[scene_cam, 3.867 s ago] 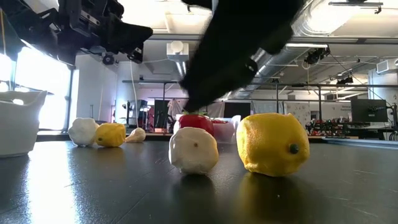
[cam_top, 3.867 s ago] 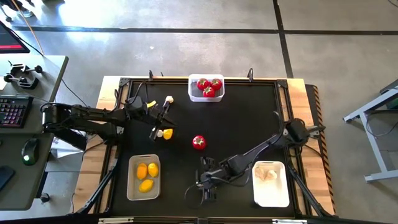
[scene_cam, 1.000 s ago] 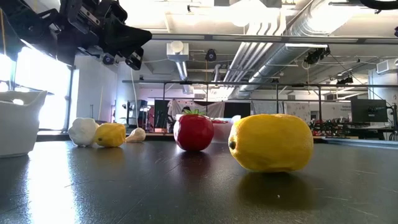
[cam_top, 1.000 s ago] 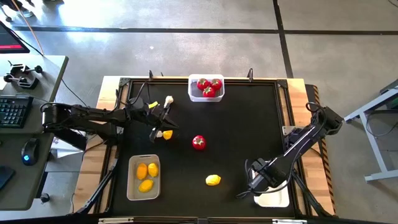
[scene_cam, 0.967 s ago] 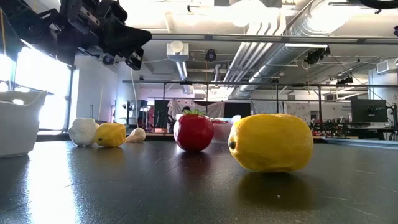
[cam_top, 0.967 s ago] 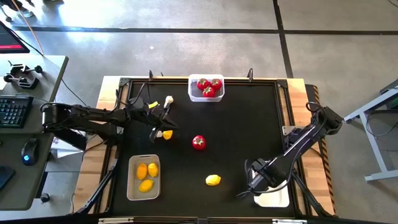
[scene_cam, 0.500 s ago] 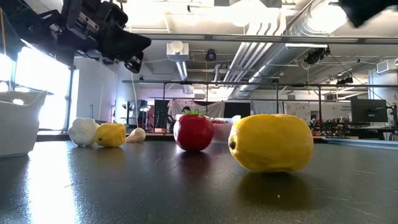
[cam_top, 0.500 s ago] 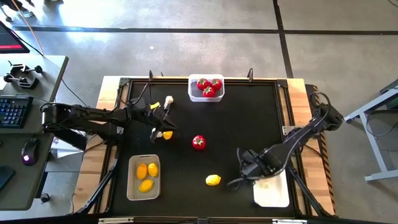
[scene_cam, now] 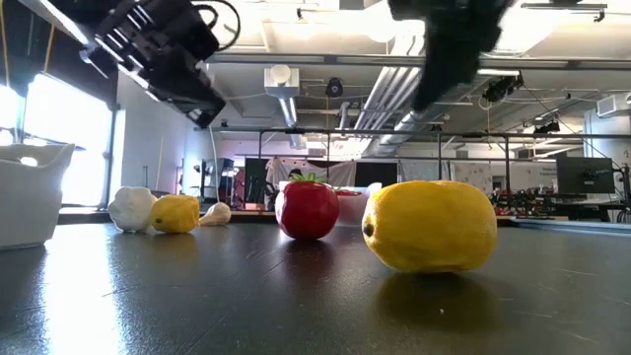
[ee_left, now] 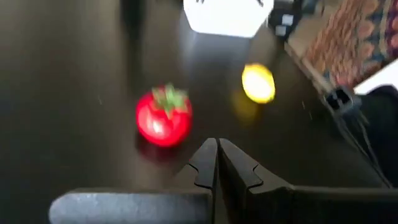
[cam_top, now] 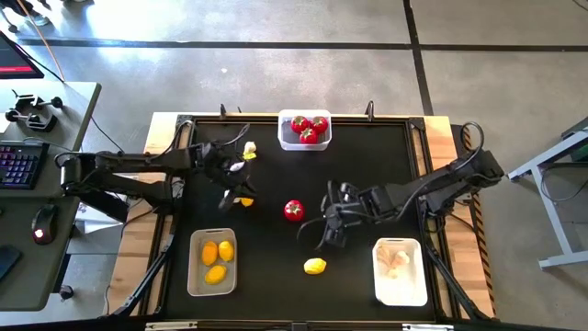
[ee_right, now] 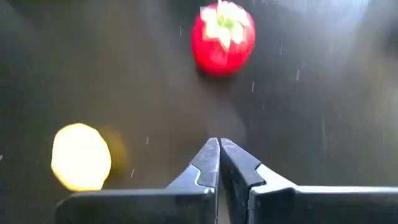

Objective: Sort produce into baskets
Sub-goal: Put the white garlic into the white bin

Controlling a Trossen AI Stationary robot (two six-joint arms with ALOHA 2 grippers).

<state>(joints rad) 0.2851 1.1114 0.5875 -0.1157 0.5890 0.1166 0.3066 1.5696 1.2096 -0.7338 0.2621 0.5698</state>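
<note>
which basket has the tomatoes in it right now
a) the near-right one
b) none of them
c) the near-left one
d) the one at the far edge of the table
d: in the high view the basket at the table's far edge holds red tomatoes, while the near-left basket holds lemons and the near-right basket holds pale garlic.

The table [cam_top: 395, 175] has a black top on a pale wooden frame and stands on a grey concrete floor [cam_top: 276, 74] crossed by dark seams. A desk [cam_top: 55, 106] beside it holds a keyboard [cam_top: 20, 168] and a mouse [cam_top: 42, 222]. Ducts [scene_cam: 414, 79] run along the ceiling, with a bright window [scene_cam: 64, 138] at one side.
</note>
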